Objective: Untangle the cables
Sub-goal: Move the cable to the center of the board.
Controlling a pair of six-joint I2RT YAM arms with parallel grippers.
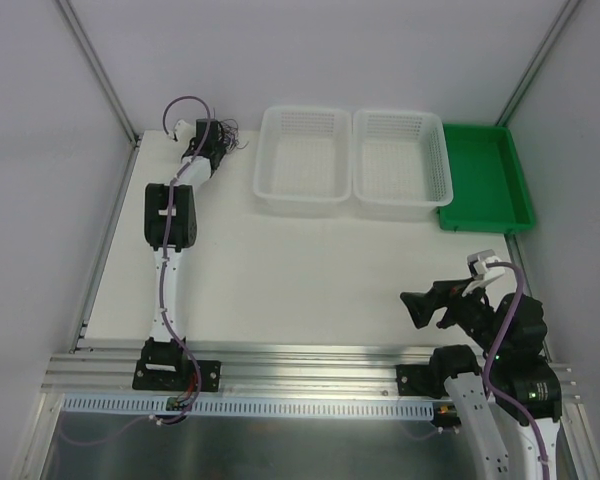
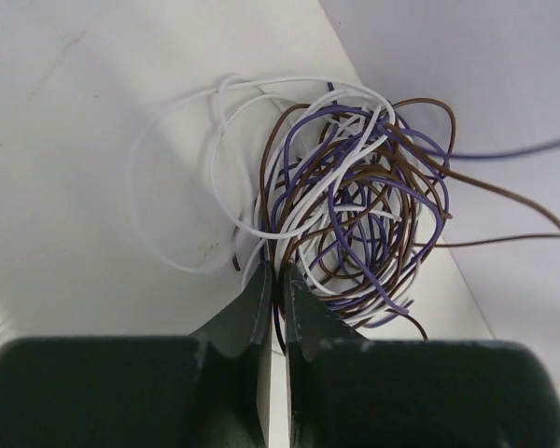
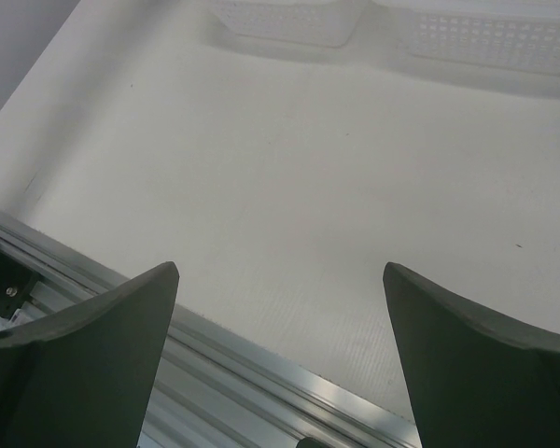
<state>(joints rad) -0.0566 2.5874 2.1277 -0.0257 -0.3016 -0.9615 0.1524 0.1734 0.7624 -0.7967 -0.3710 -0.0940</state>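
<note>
Though tangled, cables (image 2: 355,205) one roundish clump

Glossy plastic-coated cables (image 2: 350,201) on matt white table (image 2: 75,187).

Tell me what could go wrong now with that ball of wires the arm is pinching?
The left gripper is shut at the edge of the cables, a dense ball of white, brown and purple strands. Pulling may tighten the knot or drag the whole ball along. The right gripper hangs open far away near its base, so nothing pins the ball down. Loops reach the wall in the corner and might snag there.
</note>
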